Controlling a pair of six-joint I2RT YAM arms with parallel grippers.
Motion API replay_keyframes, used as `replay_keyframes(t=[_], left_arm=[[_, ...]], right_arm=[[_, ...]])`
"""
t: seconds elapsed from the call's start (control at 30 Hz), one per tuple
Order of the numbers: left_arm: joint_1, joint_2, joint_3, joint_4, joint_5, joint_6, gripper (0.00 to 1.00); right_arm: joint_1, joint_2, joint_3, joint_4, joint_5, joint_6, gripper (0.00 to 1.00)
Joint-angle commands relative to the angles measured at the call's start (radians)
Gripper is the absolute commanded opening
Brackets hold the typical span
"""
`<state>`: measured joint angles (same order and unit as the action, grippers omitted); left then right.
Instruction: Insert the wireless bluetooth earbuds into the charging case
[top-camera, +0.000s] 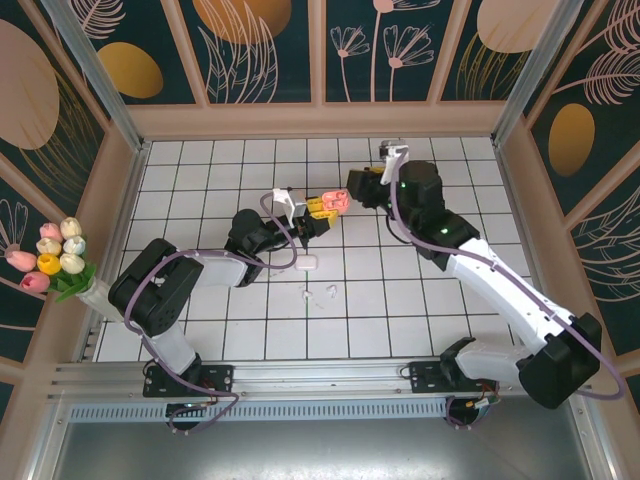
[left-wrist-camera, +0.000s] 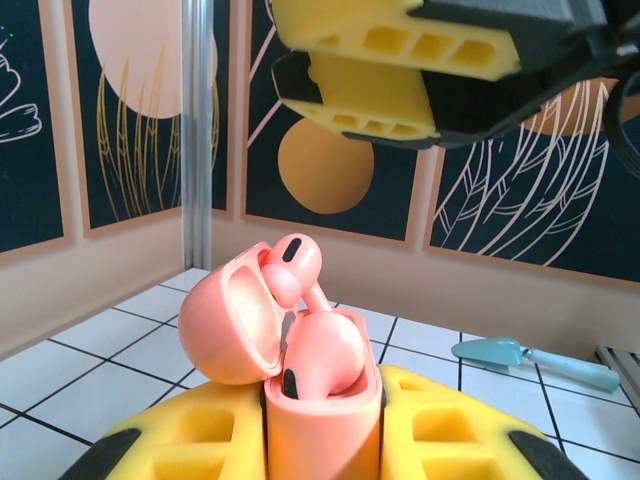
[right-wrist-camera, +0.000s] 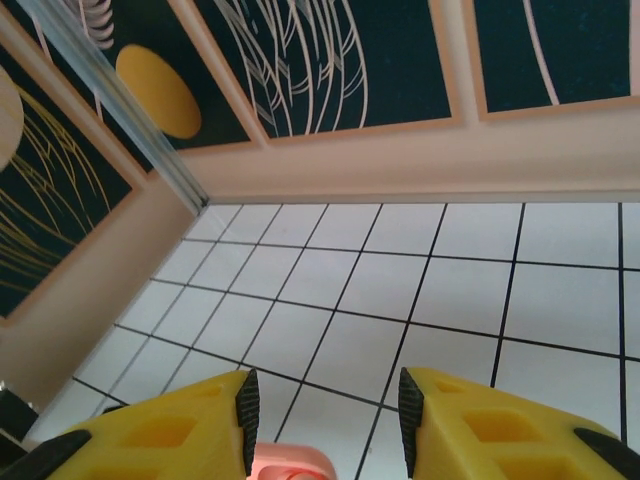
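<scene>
White earbuds (top-camera: 328, 291) lie loose on the desk (top-camera: 400, 330). Beyond them, the left gripper (left-wrist-camera: 320, 430) clamps the open pink charging case (left-wrist-camera: 225, 325), with the salmon earbuds (left-wrist-camera: 320, 350) inside and one seemingly proud. The right gripper (right-wrist-camera: 328, 410) hovers above, half-open and empty; pressing that bud home looks next.

Charging case (left-wrist-camera: 310, 420): salmon-pink plastic, smooth, soft sheen; earbud (left-wrist-camera: 325, 350) inside the case has the same finish. Left gripper (left-wrist-camera: 322, 395) clamping the case: yellow matt plastic, black rubbery-looking patches. Floor tiles (left-wrist-camera: 90, 360) around the case: white, smooth, slight sheen. Post (left-wrist-camera: 197, 130) behind the case: brushed metal.
</scene>
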<state>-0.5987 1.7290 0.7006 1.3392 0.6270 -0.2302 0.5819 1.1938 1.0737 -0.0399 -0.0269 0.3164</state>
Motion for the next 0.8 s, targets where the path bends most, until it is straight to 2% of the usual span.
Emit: replay_keyframes(t=[0.0,0.17,0.47,0.77], left_arm=[[-0.006,-0.008,0.025,0.032,0.040,0.008,0.00],[-0.006,-0.009,0.024,0.024,0.079,0.034,0.00],[-0.007,-0.009,0.044,-0.014,0.101,0.061,0.00],[-0.007,-0.009,0.064,-0.029,0.110,0.072,0.00]], right_arm=[[-0.029,-0.021,0.033,-0.009,-0.102,0.098,0.44],[-0.118,0.001,0.070,-0.087,-0.216,0.161,0.39],[-0.143,0.047,0.100,-0.161,-0.329,0.191,0.13],[-0.136,0.072,0.076,-0.155,-0.376,0.201,0.10]])
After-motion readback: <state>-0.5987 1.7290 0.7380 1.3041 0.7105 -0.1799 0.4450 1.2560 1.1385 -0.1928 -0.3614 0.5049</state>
